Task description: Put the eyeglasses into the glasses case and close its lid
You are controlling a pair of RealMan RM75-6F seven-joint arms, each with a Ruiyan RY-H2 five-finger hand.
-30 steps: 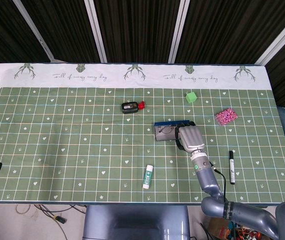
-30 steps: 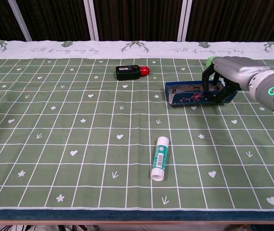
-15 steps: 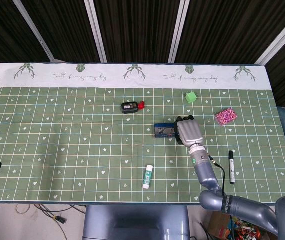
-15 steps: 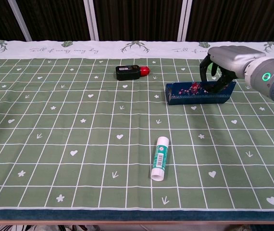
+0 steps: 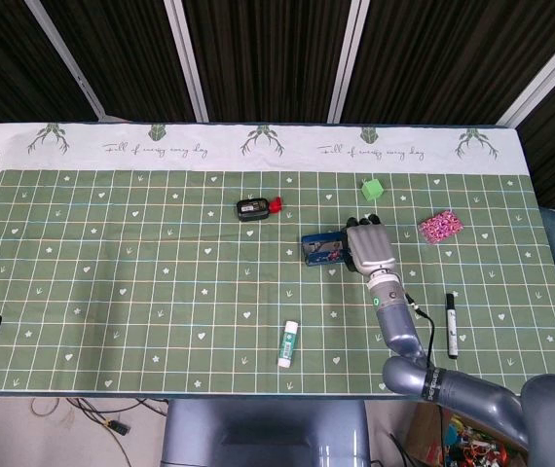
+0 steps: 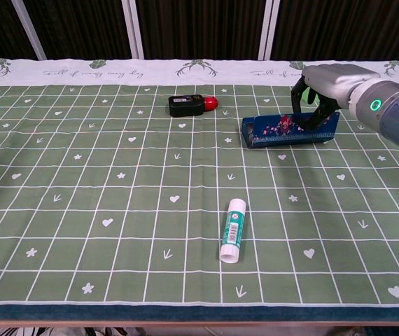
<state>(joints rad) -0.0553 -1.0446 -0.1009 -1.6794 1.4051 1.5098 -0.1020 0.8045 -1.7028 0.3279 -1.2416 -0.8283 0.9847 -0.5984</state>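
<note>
The glasses case [image 6: 288, 131] lies on the worktop [image 6: 115, 210] directly under the right hand [image 6: 320, 87], its blue lid down or nearly so — the eyeglasses are not visible, presumably inside. The hand arches over the case's right end, fingers [image 6: 304, 119] curled down onto the lid, likely to press it closed; whether it grips the case I cannot tell. Beyond the fingertips sits a green cube [image 5: 372, 189]. The left hand shows only its fingers, at the far left edge of the head view.
</note>
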